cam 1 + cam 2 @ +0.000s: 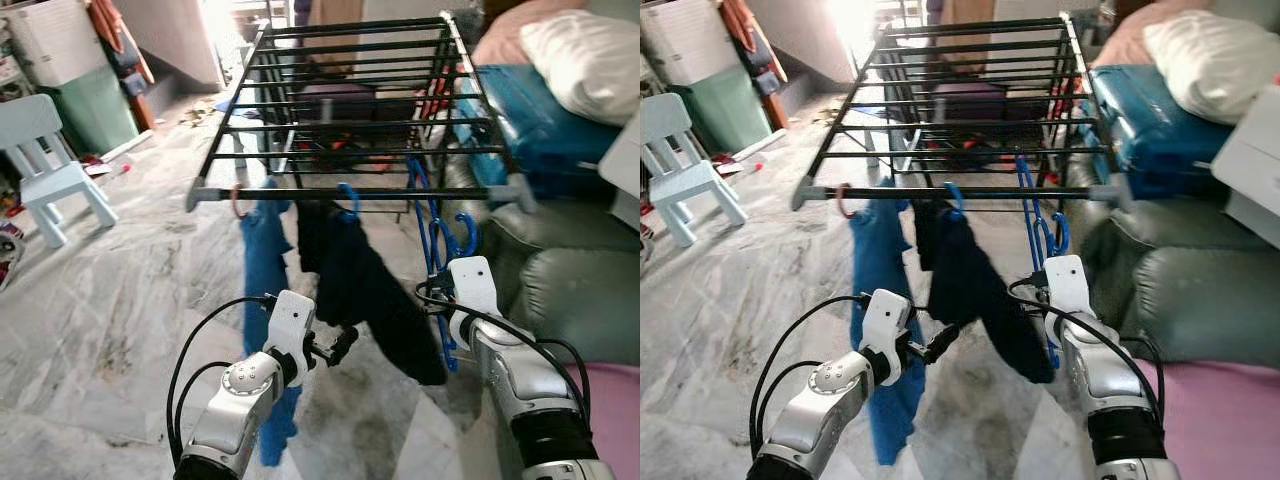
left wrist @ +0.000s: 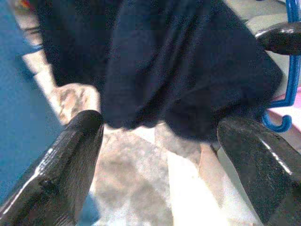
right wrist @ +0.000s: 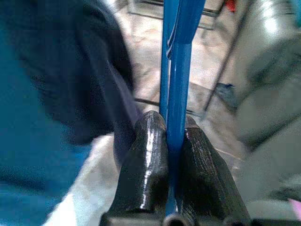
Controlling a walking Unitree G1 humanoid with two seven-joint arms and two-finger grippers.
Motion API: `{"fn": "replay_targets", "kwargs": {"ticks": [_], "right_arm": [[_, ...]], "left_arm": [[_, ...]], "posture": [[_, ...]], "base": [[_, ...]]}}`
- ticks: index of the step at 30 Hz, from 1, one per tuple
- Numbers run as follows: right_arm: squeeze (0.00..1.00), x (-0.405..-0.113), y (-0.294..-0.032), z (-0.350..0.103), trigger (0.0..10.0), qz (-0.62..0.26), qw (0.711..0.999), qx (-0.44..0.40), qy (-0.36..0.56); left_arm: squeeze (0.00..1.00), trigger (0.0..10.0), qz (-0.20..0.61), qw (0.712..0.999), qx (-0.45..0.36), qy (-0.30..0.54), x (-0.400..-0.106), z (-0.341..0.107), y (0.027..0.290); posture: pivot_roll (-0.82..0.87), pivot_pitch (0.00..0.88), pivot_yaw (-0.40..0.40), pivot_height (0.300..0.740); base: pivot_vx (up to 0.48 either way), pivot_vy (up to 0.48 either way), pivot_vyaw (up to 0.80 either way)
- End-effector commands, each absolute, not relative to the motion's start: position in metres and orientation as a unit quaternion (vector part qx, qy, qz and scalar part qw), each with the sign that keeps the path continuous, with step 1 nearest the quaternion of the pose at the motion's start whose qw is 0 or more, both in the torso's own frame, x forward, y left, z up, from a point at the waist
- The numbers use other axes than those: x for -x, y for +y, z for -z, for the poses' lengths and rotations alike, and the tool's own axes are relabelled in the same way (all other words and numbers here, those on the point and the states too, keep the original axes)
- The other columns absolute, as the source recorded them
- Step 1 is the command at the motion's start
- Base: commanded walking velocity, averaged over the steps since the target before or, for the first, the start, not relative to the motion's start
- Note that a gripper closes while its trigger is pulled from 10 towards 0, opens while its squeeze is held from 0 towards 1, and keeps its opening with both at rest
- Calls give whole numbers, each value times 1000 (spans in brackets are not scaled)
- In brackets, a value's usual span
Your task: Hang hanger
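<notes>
Item: blue hanger (image 3: 175, 70), thin plastic, which we judge light, stiff and rather slick; our right gripper (image 3: 175, 141) pinches its bars, just below the drying rack (image 1: 350, 193). Left gripper (image 2: 160, 150) gapes wide beneath the dark garment (image 1: 370, 280). Hard to make out: the hook, tangled among other hangers.

Black drying rack (image 1: 350, 120), blue garment (image 1: 262, 250), dark garment (image 1: 370, 290), blue hangers (image 1: 432, 240), perhaps several, hanging from front rail

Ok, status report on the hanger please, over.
Right gripper shut on blue hanger. Left gripper open near dark garment. Drying rack ahead.
</notes>
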State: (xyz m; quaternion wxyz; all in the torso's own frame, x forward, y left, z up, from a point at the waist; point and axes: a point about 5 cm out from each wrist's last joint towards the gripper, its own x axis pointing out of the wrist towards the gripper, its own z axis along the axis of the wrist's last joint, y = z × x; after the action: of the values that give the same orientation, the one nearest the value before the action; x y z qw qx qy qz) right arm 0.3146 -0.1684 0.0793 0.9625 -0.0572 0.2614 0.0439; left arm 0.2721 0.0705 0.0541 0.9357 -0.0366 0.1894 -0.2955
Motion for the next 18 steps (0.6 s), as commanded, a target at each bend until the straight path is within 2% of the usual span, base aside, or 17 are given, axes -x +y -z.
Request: {"fn": "replay_targets", "kwargs": {"ticks": [1, 11, 18], "right_arm": [[0, -317, -166, -83, 10000, -41, 965, 61, 251], [0, -318, -179, -81, 10000, 34, 967, 15, 252], [0, -319, -183, -79, 10000, 45, 966, 14, 255]], "left_arm": [[0, 10000, 286, 939, 34, 188, -273, -55, 75], [0, 10000, 298, 934, 27, 193, -271, -54, 73], [0, 10000, 298, 935, 25, 193, -271, -54, 74]], "posture": [[-94, 30, 66, 740], [-93, 31, 66, 740], [-91, 31, 68, 740]], "base": [[0, 368, 0], [0, 0, 0], [0, 0, -749]]}}
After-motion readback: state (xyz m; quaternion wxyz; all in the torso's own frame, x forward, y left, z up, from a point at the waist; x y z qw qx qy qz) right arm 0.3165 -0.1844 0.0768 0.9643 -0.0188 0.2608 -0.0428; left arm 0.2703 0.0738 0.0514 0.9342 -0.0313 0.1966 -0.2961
